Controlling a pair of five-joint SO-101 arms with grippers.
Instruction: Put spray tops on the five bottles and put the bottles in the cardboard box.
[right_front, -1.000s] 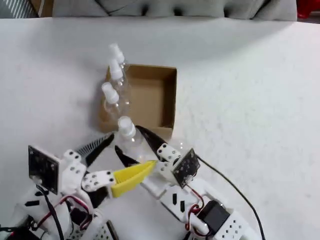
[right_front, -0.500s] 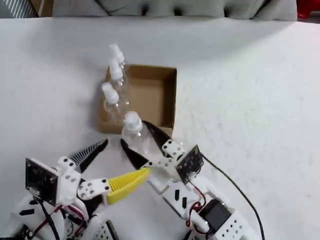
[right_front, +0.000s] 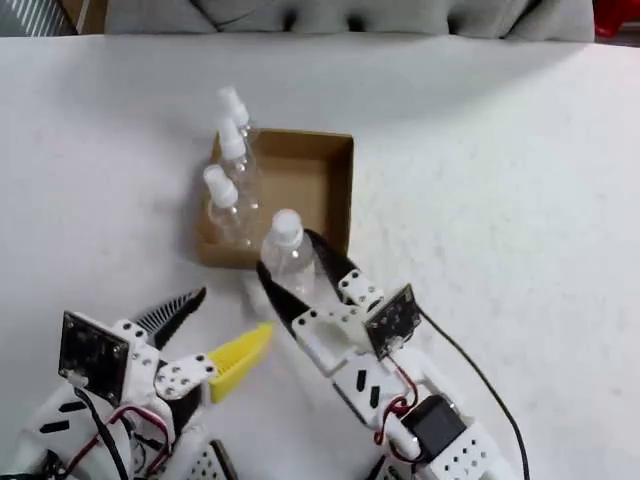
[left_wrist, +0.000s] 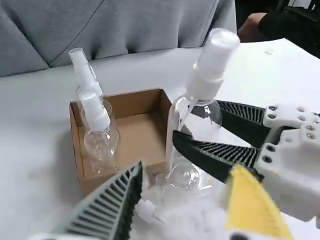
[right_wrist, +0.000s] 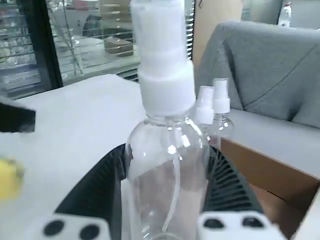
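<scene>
Clear bottle (right_front: 289, 264) upright in right tool (right_front: 287, 256), spray top (right_front: 286, 226) uppermost.

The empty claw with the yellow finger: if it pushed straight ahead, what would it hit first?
Probably the bottle in the right gripper, or that gripper's nearer finger. Both sit straight ahead of the left gripper, with the box just beyond. Depth is hard to judge.
</scene>
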